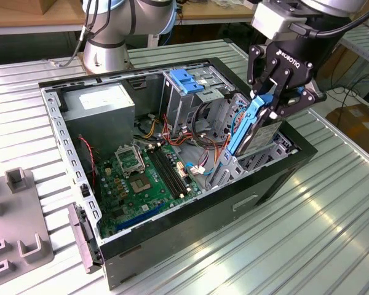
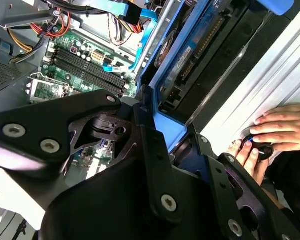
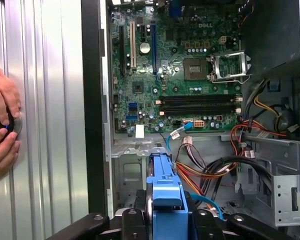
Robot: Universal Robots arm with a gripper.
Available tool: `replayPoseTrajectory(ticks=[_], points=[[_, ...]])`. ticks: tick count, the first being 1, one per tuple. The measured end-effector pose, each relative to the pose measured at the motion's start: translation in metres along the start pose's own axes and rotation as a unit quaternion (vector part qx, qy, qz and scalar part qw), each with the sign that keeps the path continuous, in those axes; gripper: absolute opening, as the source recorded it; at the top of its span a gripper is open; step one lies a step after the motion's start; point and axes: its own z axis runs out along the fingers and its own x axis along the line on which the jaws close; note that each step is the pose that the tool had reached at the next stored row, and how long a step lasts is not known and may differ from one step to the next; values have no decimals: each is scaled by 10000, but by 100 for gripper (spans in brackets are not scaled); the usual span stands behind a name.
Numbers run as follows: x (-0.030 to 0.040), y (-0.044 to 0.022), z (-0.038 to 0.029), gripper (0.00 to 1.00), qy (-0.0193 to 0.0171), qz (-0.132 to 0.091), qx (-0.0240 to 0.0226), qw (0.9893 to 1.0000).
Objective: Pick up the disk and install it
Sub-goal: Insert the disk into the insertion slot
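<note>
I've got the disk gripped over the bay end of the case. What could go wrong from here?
1. The disk hangs tilted in the gripper, held by its blue carrier; lowered like that, it may jam on the bay's metal edge.
2. Loose orange and blue cables lie beside the bay and could get pinched.
3. A hand rests on the table beside the case, close to the arm's working area.

Table: ribbed metal top, as I see it.
Standing on it: open computer case, middle.
Exterior view's left: grey fixture.
Beside case: a person's hand.
</note>
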Motion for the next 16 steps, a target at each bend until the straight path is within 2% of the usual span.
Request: replayPoseTrajectory(ticks=[9, 16], points=[[2, -3, 122, 37, 0, 0, 0, 10000], [4, -6, 249, 37, 1, 0, 0, 10000]])
